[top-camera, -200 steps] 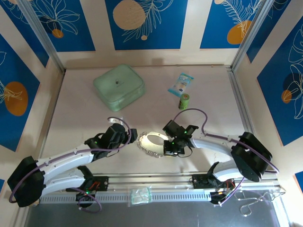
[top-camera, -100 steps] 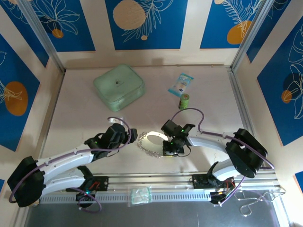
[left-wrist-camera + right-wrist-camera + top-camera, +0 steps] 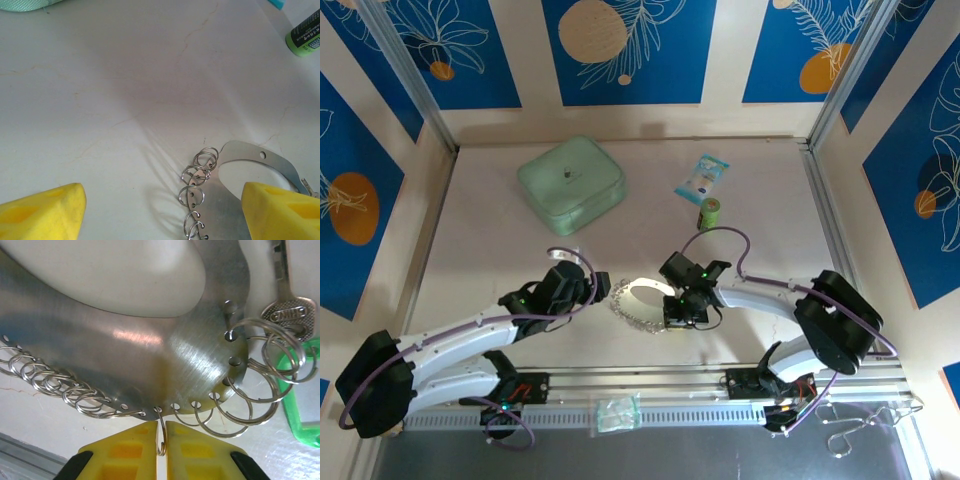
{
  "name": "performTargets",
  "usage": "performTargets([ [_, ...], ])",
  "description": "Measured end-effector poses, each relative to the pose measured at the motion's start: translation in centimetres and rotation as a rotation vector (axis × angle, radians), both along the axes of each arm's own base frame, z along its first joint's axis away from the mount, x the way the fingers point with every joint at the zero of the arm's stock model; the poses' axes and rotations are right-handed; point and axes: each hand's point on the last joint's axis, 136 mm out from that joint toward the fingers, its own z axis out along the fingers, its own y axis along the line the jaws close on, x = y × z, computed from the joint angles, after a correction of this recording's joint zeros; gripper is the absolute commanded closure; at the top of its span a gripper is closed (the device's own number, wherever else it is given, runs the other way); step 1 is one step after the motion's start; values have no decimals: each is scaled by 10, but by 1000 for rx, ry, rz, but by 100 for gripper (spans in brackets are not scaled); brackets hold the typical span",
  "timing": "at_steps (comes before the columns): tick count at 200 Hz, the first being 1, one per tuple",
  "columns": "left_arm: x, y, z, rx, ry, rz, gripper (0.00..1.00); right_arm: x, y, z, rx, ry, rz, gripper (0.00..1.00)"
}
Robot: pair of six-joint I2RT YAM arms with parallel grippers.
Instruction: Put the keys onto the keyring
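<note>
Pale marble-look table (image 3: 500,260): the mint-green square pouch (image 3: 570,183) sits at upper left of the overhead frame, well apart from the work.

Keyring (image 3: 638,300), a large thin hoop of pale brushed metal with a fringe of small wire rings: it lies flat on the table at lower centre of the overhead frame, between the two arms.

Left gripper (image 3: 160,200): jaws wide and holding nothing. It hovers at the hoop's left end, one yellow finger off to the left and the other over the hoop's rim.

Right gripper (image 3: 161,450): yellow fingers pinched narrow on one small silver split ring (image 3: 161,437) hanging from the hoop's edge, at bottom centre of its wrist frame.

Small silver key (image 3: 289,310) with a metal head (image 3: 302,405): at right of that frame, it appears threaded through the fringe rings – one key judged fitted.

Remaining: the pinched ring carries no key, so the task is judged partly done. Whether a second key is fitted cannot be told.
</note>
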Motion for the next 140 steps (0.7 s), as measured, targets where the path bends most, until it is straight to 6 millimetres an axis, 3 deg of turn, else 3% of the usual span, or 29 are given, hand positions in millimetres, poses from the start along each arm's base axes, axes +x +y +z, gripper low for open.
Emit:
performTargets([
  [46,0,0,0,0,0,0,20,4,2,2,6,-4,-9,100],
  [80,0,0,1,-2,-3,0,20,6,1,8,9,-38,6,100],
  [99,0,1,6,2,-23,-6,30,13,3,27,42,-141,52,100],
  [140,3,-5,32,75,-103,-109,33,32,9,83,142,-462,235,100],
])
